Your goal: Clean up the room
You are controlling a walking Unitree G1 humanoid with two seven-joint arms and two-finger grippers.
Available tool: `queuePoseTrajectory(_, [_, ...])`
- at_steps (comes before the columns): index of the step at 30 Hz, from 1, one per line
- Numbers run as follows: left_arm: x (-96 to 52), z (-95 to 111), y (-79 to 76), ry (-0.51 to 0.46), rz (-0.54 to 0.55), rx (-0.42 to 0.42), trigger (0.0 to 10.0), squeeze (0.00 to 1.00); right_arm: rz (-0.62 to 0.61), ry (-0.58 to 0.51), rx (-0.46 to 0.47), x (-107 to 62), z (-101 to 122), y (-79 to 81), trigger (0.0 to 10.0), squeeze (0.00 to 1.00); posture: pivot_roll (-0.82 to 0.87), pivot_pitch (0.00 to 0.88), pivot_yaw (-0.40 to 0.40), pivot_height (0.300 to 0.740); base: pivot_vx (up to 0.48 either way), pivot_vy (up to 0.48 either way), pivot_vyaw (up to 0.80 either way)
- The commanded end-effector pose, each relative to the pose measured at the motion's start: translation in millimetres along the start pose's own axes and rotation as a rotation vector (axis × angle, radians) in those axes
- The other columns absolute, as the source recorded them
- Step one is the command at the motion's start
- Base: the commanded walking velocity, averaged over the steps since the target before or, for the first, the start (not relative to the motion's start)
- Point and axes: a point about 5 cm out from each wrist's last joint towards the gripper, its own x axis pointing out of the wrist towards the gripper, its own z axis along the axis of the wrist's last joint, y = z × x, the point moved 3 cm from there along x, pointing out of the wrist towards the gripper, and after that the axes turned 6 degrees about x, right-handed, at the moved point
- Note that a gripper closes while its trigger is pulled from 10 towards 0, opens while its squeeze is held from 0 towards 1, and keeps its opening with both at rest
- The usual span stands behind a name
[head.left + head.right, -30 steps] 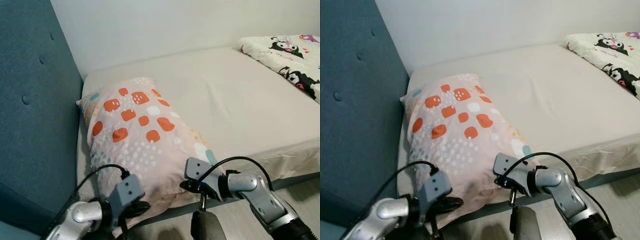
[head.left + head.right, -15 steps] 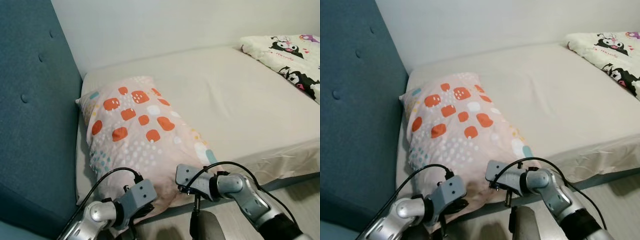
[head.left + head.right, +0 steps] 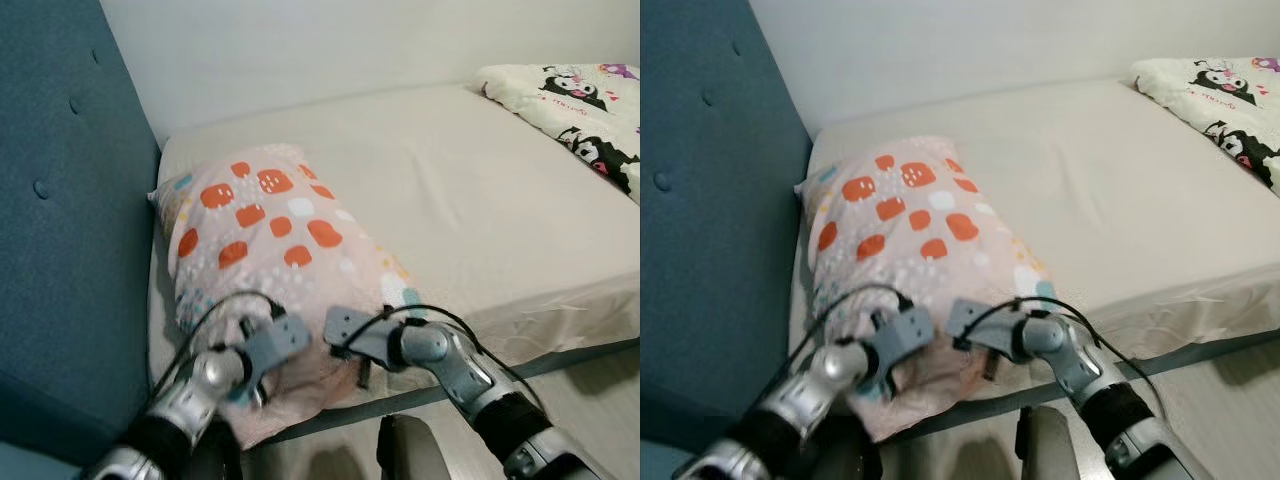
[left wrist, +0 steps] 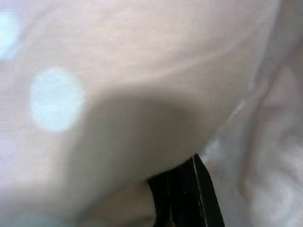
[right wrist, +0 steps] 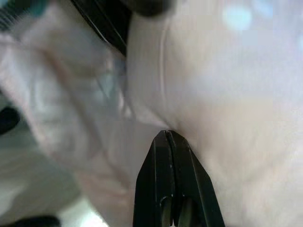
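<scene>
Early stage: both tools, left [image 3: 250, 372] and right [image 5: 166, 142], clenched at near edge of pink orange-patterned pillow [image 3: 270, 250] on beige bed [image 3: 480, 200]; pillow not yet repositioned.

the bed [image 3: 480, 210] had a plain beige sheet and stood against a blue headboard [image 3: 60, 250]. a pink pillow [image 3: 270, 250] with orange patches lay at its head end, and a cartoon-print blanket [image 3: 580, 110] lay at the far end.
</scene>
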Motion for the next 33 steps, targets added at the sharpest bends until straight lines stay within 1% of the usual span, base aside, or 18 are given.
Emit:
queuePoseTrajectory(1, [0.9,-9,0.5,0.023,0.025,-0.032,0.0,0.00,-0.026,-0.029,-0.016,-1.5,2,-2.4,10.0,0.00,-0.05,0.302,0.014,0.580,0.000,0.000,0.00])
queuePoseTrajectory(2, [0.9,-9,0.5,0.023,0.025,-0.032,0.0,0.00,-0.026,-0.029,-0.016,-1.5,2,-2.4,10.0,0.00,-0.05,0.302,0.014,0.580,0.000,0.000,0.00])
queuePoseTrajectory(5, [8.4,-2,14.5,0.020,0.096,-0.004,0.0,0.00,-0.022,-0.173,0.050,-7.2,26,-3.6,10.0,0.00,-0.05,0.297,0.016,0.580,0.000,0.000,0.00])
queuePoseTrajectory(8, [13.5,2,19.2,0.025,0.119,0.027,0.0,0.00,-0.003,-0.221,0.063,-9.5,34,-0.1,10.0,0.00,-0.06,0.295,0.018,0.580,0.000,0.000,0.00])
queuePoseTrajectory(10, [13.5,2,19.2,0.025,0.119,0.027,0.0,0.00,-0.003,-0.221,0.063,-9.5,34,-0.1,10.0,0.00,-0.06,0.295,0.018,0.580,0.000,0.000,0.00])
queuePoseTrajectory(11, [16.6,5,22.9,0.032,0.135,0.065,0.0,0.00,0.002,-0.244,0.062,-11.4,39,2.3,10.0,0.00,-0.07,0.294,0.021,0.580,0.000,0.000,0.00])
queuePoseTrajectory(13, [16.6,5,22.9,0.032,0.135,0.065,0.0,0.00,0.002,-0.244,0.062,-11.4,39,2.3,10.0,0.00,-0.07,0.294,0.021,0.580,0.000,0.000,0.00])
queuePoseTrajectory(15, [21.4,13,32.6,0.054,0.153,0.170,0.0,0.00,0.006,-0.314,0.090,-17.8,53,5.9,10.0,0.00,-0.08,0.293,0.029,0.580,0.000,0.000,0.00])
queuePoseTrajectory(16, [21.4,13,32.6,0.054,0.153,0.170,0.0,0.00,0.006,-0.314,0.090,-17.8,53,5.9,10.0,0.00,-0.08,0.293,0.029,0.580,0.000,0.000,0.00])
queuePoseTrajectory(18, [21.2,15,45.8,0.093,0.179,0.296,0.0,0.00,-0.002,-0.354,0.115,-22.8,60,6.4,10.0,0.00,-0.09,0.295,0.038,0.580,0.000,0.000,0.00])
queuePoseTrajectory(19, [20.4,15,50.1,0.103,0.191,0.330,0.0,0.00,-0.005,-0.358,0.117,-23.7,61,6.3,10.0,0.00,-0.09,0.295,0.038,0.580,0.000,0.000,0.00])
queuePoseTrajectory(22, [19.0,15,56.7,0.114,0.213,0.368,0.0,0.00,-0.009,-0.356,0.118,-24.5,60,6.0,10.0,0.00,-0.10,0.295,0.039,0.580,0.000,0.000,0.00])
queuePoseTrajectory(24, [13.0,13,76.0,0.158,0.263,0.457,0.0,0.00,-0.020,-0.343,0.116,-26.3,56,4.3,10.0,0.00,-0.10,0.299,0.045,0.580,0.000,0.000,0.00])
queuePoseTrajectory(25, [5.1,9,94.8,0.206,0.306,0.524,0.0,0.00,-0.028,-0.331,0.116,-28.2,53,3.3,10.0,0.00,-0.10,0.300,0.046,0.580,0.000,0.000,0.00])
queuePoseTrajectory(26, [1.9,6,100.3,0.223,0.310,0.544,0.0,0.00,-0.026,-0.329,0.117,-28.6,52,3.8,10.0,0.00,-0.09,0.298,0.043,0.580,0.000,0.000,0.00])
queuePoseTrajectory(29, [-2.5,-1,104.1,0.247,0.298,0.569,0.0,0.00,-0.020,-0.328,0.121,-28.8,51,5.3,10.0,0.00,-0.09,0.298,0.039,0.580,0.000,0.000,0.00])
queuePoseTrajectory(32, [-8.3,-21,97.7,0.298,0.223,0.625,0.0,0.00,-0.007,-0.324,0.121,-29.2,51,8.6,10.0,0.00,-0.08,0.299,0.035,0.580,0.000,0.000,0.00])
queuePoseTrajectory(33, [-8.3,-21,97.7,0.298,0.223,0.625,0.0,0.00,-0.007,-0.324,0.121,-29.2,51,8.6,10.0,0.00,-0.08,0.299,0.035,0.580,0.000,0.000,0.00])
